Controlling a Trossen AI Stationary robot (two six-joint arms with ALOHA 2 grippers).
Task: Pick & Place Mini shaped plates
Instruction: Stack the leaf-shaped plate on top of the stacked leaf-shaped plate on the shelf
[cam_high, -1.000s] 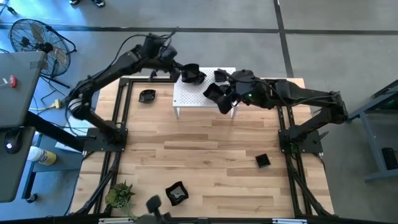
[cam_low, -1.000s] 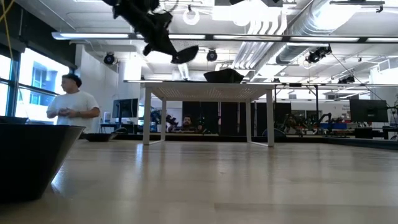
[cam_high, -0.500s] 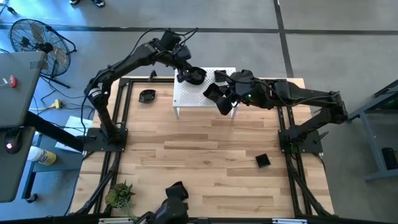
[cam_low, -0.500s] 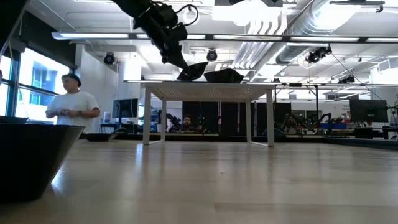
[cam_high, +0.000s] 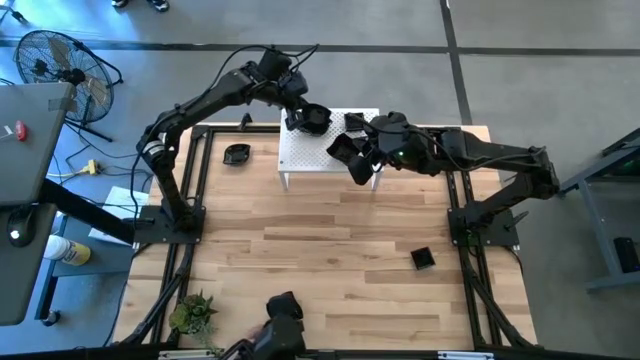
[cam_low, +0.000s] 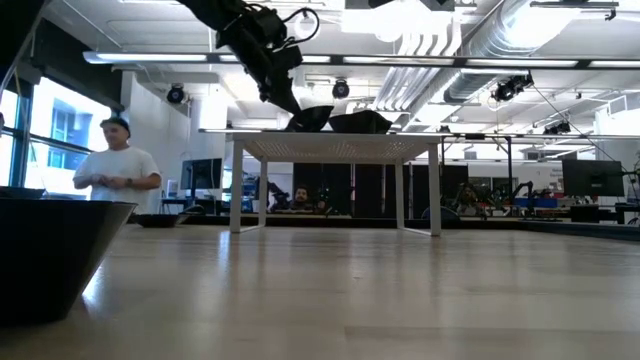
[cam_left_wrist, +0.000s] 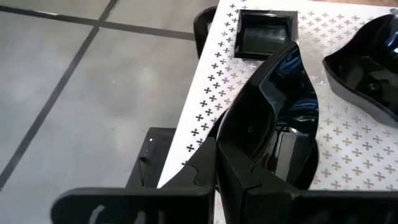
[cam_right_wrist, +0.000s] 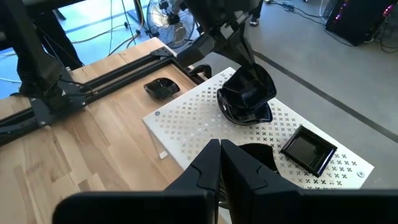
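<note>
Plate (cam_high: 315, 120) pinched by rim in left gripper (cam_high: 296, 112), tilted on edge, lower edge touching rack (cam_high: 300, 152) at its far-left corner; release point directly beneath. Square plate (cam_high: 356, 122) lies flat just right. Right gripper (cam_high: 352, 160) closed, near rack's right edge, less near.

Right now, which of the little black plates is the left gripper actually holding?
The rounded plate at the white rack's far-left corner: the left gripper is shut on its rim, holding it tilted. The other plates lie untouched.
</note>
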